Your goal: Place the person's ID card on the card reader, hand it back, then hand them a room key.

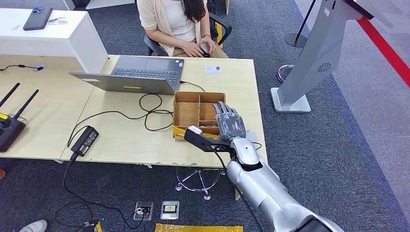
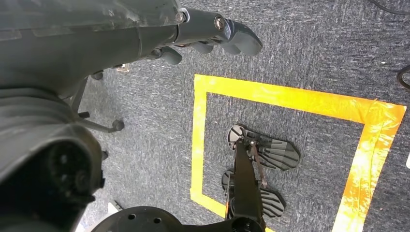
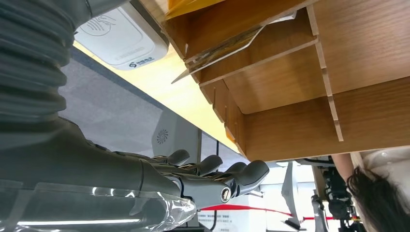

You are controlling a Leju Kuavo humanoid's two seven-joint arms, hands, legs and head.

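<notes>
My right hand (image 1: 228, 123) hovers flat, fingers stretched out, over the near right part of a wooden divided box (image 1: 186, 108) on the table; it holds nothing. In the right wrist view its fingers (image 3: 212, 174) lie beside the box's partitions (image 3: 290, 82), where thin cards (image 3: 227, 42) lean in one compartment. The white card reader (image 3: 118, 41) lies next to the box, close by my wrist. A small white card (image 1: 212, 69) rests on the table's far edge before the seated person (image 1: 179, 24), whose hands hold a small object. My left hand (image 2: 212, 36) hangs over the floor, holding nothing.
An open laptop (image 1: 140, 72) stands left of the box, with black cables and a power brick (image 1: 86, 140) trailing across the table (image 1: 121, 140). A black router (image 1: 9, 128) sits at far left. A grey kiosk stand (image 1: 309, 63) is on the right. Yellow floor tape (image 2: 290, 99) frames my feet.
</notes>
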